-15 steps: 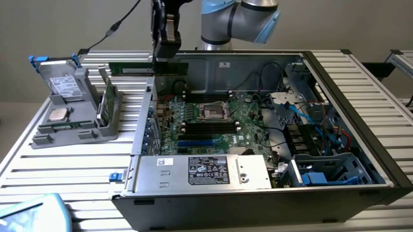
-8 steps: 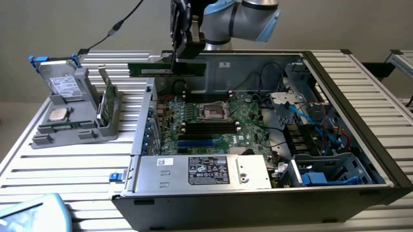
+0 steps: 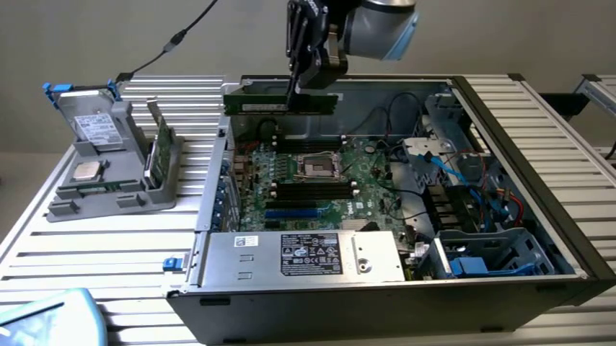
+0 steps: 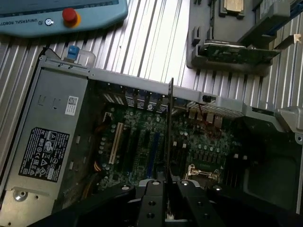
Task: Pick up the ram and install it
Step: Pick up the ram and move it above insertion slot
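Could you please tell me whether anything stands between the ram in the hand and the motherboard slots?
Nothing visible does. The hand grips the ram above the open case, and the black memory slots on the motherboard lie uncovered below; the cables run at the exterior view's right, apart from them.

I work at what looks like a robotics lab bench set up for computer assembly: right below my gripper stands an open desktop computer case, its motherboard and power supply laid bare, on a ribbed aluminium table; off to one side of my gripper a grey fixture holds loose computer parts, and beyond the power supply lies a blue robot teach pendant with a red stop button
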Controlling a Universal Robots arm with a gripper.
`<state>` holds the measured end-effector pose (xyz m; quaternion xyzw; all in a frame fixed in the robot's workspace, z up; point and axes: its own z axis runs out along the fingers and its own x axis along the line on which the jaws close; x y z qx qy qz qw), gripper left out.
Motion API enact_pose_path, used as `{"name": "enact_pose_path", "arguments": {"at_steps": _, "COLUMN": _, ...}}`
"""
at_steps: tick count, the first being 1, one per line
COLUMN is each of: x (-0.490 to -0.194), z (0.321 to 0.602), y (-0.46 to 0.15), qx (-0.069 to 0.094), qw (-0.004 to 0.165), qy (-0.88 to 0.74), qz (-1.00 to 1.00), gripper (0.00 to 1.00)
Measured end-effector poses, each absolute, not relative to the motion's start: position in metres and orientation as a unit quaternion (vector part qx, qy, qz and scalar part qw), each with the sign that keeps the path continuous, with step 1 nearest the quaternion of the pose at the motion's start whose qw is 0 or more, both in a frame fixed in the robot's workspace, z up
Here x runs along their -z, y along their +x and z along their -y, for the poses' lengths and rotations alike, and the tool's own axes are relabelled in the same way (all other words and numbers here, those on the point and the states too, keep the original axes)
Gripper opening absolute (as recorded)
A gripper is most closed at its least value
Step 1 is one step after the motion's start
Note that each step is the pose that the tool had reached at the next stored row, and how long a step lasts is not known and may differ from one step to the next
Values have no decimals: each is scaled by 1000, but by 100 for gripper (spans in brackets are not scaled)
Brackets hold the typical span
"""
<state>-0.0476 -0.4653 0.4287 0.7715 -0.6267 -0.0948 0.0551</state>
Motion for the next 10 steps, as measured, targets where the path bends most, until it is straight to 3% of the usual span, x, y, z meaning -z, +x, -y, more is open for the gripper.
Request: {"name": "enact_pose_path", "arguments": {"at_steps": 10, "x": -425, "z": 465, "y": -38, "qx": 93, "qw": 40, "qy": 752, "qz": 651, "gripper": 14}}
